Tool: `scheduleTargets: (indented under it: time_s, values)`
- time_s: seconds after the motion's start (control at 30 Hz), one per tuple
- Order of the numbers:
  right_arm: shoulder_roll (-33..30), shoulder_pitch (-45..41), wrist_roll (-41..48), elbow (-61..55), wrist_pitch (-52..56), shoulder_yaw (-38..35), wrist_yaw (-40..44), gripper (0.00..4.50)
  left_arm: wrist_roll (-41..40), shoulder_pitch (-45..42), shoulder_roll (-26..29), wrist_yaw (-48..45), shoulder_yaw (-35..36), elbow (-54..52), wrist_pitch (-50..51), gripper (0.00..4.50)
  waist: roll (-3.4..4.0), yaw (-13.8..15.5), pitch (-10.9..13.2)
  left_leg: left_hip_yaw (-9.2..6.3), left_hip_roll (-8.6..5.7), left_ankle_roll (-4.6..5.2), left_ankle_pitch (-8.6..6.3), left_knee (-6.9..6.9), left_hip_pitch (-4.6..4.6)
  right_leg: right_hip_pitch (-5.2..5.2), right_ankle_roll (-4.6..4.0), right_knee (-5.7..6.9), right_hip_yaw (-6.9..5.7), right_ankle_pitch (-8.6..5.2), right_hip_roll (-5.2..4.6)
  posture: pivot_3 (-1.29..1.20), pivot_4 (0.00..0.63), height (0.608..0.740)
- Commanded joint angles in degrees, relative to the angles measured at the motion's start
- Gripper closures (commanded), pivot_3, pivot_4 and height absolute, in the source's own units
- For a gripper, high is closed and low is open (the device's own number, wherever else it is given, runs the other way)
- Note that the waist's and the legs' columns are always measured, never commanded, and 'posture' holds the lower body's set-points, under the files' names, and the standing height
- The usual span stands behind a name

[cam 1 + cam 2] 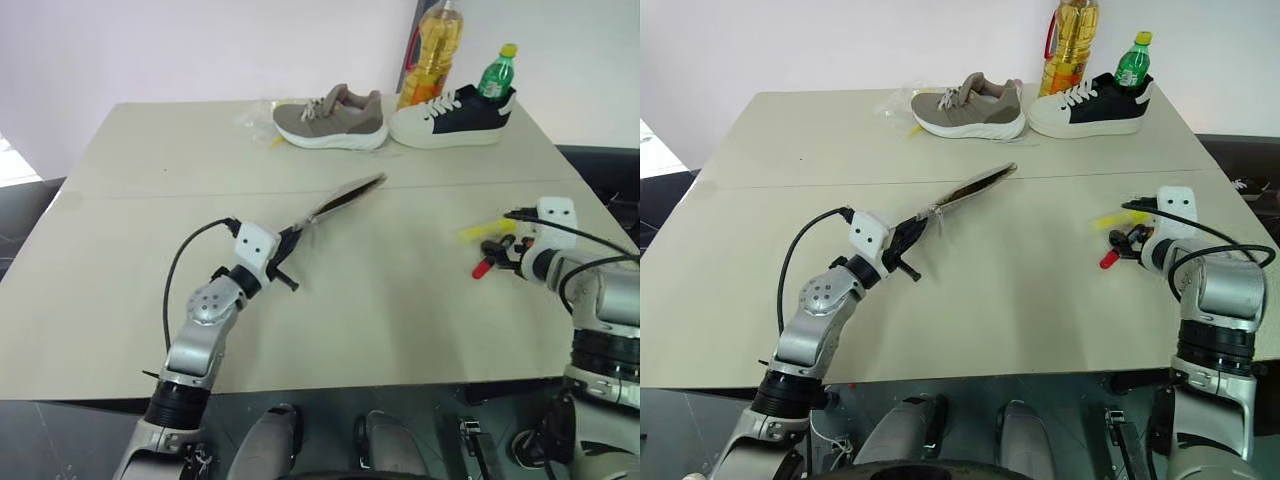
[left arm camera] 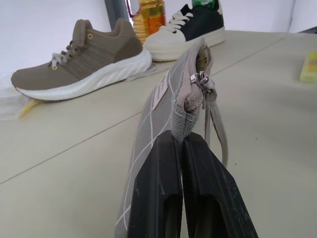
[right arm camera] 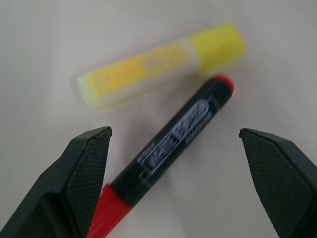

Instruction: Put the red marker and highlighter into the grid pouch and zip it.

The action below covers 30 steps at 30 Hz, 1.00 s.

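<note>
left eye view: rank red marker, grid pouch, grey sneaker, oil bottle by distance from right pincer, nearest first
1. Red marker: on the table right under the open right pincer.
2. Grid pouch: mid-table toward the robot's left, one end pinched in the shut left pincer.
3. Oil bottle and grey sneaker: both at the far edge, bottle more to the right; too close to call.

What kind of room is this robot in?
Probably a test room, not a home: a plain beige table against a bare wall, with odd practice props on it, two shoes and an oil bottle.
</note>
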Motion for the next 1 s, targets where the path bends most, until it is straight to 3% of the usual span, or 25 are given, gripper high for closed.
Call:
scheduleTargets:
  time_s: [0.03, 0.1, 0.2, 0.33, 0.4, 0.67, 0.73, 0.87, 1.0]
  values:
    - [2.3, 0.6, 0.7, -4.0, 2.2, -0.5, -2.0, 0.20, -0.2, -1.4, -0.6, -0.9, -0.8, 0.0, -2.0, 4.50, 0.00, 0.0, 0.0, 0.00, 0.00, 0.00, 0.00, 0.00, 0.00, 0.01, 0.01, 0.00, 0.00, 0.00, 0.01, 0.00, 0.150, 0.738]
    - [3.0, 1.0, -0.3, -4.0, 2.2, 0.8, -3.5, 0.20, -0.1, -1.5, -0.9, -1.0, -0.8, 0.3, -2.3, 4.50, 0.00, 0.0, 0.0, 0.00, 0.00, 0.00, 0.00, 0.00, 0.01, 0.01, 0.02, 0.01, 0.00, 0.01, 0.01, 0.00, 0.150, 0.738]
    - [5.0, 0.4, 0.0, -4.1, 4.1, -1.2, -5.2, 1.10, -0.3, -1.7, -1.0, -1.1, -0.4, 0.6, -2.6, 4.50, -0.01, 0.0, 0.0, 0.00, -0.01, 0.00, 0.00, 0.01, 0.02, 0.02, 0.03, 0.02, 0.00, 0.02, 0.01, 0.00, 0.150, 0.738]
    - [5.8, -1.2, -0.7, -3.5, 5.1, -3.9, -7.9, 3.00, -0.4, -1.6, -1.0, -1.2, -0.3, 0.7, -2.7, 4.50, -0.01, -0.1, 0.0, 0.00, 0.00, 0.00, 0.00, 0.01, 0.05, 0.04, 0.03, 0.03, 0.00, 0.02, 0.02, 0.00, 0.150, 0.738]
    - [2.9, -0.6, -2.3, -3.6, 2.6, -1.7, -8.3, 4.07, -0.6, -1.5, -1.1, -1.5, -0.3, 0.5, -2.8, 4.50, 0.00, -0.1, 0.0, 0.00, -0.01, 0.00, 0.00, 0.01, 0.05, 0.04, 0.03, 0.03, 0.00, 0.02, 0.02, 0.00, 0.150, 0.738]
    - [-5.9, -3.1, -7.2, -6.4, -10.4, 7.9, -7.4, 4.20, -1.0, -1.8, -1.0, -2.2, -0.1, 0.6, -2.9, 4.50, 0.06, -0.5, 0.0, 0.03, -0.02, 0.01, 0.01, 0.00, 0.04, 0.02, 0.04, 0.03, 0.00, 0.02, 0.02, 0.00, 0.150, 0.738]
    - [-7.6, -3.8, -7.0, -7.5, -17.0, 10.7, -4.0, 4.20, -1.1, -1.8, -1.0, -2.4, 0.0, 0.6, -2.8, 4.50, 0.06, -1.1, 0.0, 0.03, -0.01, 0.01, 0.01, -0.01, 0.05, 0.01, 0.04, 0.05, 0.00, 0.02, 0.03, 0.00, 0.150, 0.738]
    - [-16.4, -2.4, -9.9, -10.7, -40.8, 22.8, 11.9, 4.20, -2.2, -1.4, -0.9, -3.1, 0.2, -0.6, -2.6, 4.50, 0.05, -1.8, 0.0, 0.02, 0.00, 0.01, 0.01, -0.03, 0.06, 0.04, 0.11, 0.05, -0.04, 0.05, 0.13, 0.00, 0.150, 0.738]
    - [-20.0, -2.2, -13.3, -8.1, -53.9, 27.5, 17.7, 4.20, -2.5, -1.3, -0.7, -3.8, 0.0, -1.1, -2.5, 4.50, -0.02, -1.7, 0.0, 0.01, 0.01, 0.02, 0.00, -0.01, 0.14, 0.16, 0.17, 0.02, -0.07, 0.07, 0.14, 0.00, 0.150, 0.738]
